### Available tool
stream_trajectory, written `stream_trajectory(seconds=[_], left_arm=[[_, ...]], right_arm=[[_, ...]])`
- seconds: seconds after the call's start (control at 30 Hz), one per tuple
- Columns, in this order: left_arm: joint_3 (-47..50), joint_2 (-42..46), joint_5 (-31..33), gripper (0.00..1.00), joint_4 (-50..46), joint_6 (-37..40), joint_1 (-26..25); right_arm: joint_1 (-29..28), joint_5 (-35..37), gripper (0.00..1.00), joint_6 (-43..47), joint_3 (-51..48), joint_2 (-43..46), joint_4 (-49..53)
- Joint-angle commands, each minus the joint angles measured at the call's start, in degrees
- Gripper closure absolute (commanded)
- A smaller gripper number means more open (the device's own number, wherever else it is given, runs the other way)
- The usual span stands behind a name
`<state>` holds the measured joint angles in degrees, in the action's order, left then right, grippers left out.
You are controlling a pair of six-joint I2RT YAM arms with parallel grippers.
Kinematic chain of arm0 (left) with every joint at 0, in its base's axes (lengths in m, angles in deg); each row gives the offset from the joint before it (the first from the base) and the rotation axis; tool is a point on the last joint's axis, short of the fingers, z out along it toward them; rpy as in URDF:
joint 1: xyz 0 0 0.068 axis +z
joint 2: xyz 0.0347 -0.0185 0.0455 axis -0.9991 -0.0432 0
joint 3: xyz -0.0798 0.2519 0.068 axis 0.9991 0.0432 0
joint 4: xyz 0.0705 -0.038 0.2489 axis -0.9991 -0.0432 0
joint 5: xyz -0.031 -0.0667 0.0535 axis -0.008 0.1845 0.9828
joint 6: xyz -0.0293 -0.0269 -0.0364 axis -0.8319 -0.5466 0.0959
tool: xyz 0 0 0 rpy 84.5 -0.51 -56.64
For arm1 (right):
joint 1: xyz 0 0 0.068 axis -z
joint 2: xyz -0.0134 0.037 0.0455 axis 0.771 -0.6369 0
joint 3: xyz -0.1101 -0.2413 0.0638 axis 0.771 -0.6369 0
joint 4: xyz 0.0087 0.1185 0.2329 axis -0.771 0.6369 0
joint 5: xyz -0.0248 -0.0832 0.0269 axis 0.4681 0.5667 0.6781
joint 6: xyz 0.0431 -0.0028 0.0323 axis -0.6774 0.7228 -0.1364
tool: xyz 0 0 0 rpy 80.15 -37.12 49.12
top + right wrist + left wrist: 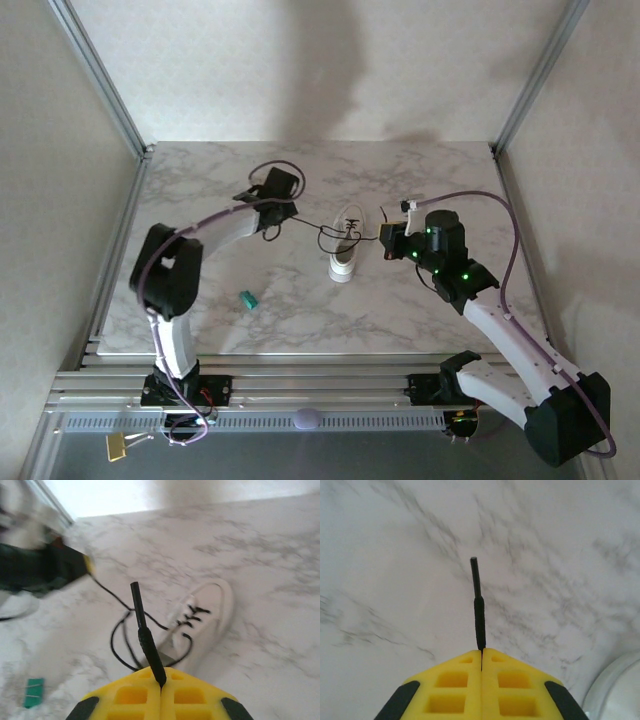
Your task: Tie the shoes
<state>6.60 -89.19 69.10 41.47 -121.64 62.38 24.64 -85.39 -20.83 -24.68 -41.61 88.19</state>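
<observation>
The shoe (345, 252), a small white low-top sneaker, lies in the middle of the marble table with its black laces (322, 236) running out to both sides. My left gripper (283, 214) sits left of it, and in the left wrist view the yellow jaws (481, 650) are shut on one lace end (478, 605) that sticks straight out. My right gripper (387, 240) is just right of the shoe. Its jaws (161, 671) are shut on the other lace end (143, 630), with the shoe (210, 610) and a slack lace loop (120, 645) beyond.
A small teal object (248, 299) lies on the table in front and left of the shoe, also seen low left as a teal object (34, 692) in the right wrist view. Metal frame posts (110, 90) and side walls close in the table.
</observation>
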Motion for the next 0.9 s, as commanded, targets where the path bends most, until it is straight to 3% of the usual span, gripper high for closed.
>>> stream_trajectory(seconds=[0.0, 0.17, 0.37, 0.6, 0.87], left_arm=[[5.4, 6.5, 3.3, 1.0, 5.5, 1.7, 1.9], [10.6, 12.9, 0.4, 1.0, 10.0, 3.3, 4.9], [8.6, 15.6, -3.2, 1.0, 11.5, 6.0, 5.5], [3.2, 13.6, -1.2, 1.0, 9.4, 7.9, 6.7], [-1.8, 8.1, -1.3, 1.0, 9.1, 10.3, 7.8]], right_arm=[[0.1, 9.7, 1.0, 1.8, 2.3, -0.1, 7.5], [2.4, 13.3, 1.0, 2.4, 4.2, -0.4, 11.2], [5.9, 12.5, 1.0, 3.9, 9.7, -3.2, 12.5], [11.6, 12.6, 1.0, 6.0, 15.1, -9.5, 11.9], [20.2, 7.9, 1.0, 4.2, 19.2, -21.3, 9.9]])
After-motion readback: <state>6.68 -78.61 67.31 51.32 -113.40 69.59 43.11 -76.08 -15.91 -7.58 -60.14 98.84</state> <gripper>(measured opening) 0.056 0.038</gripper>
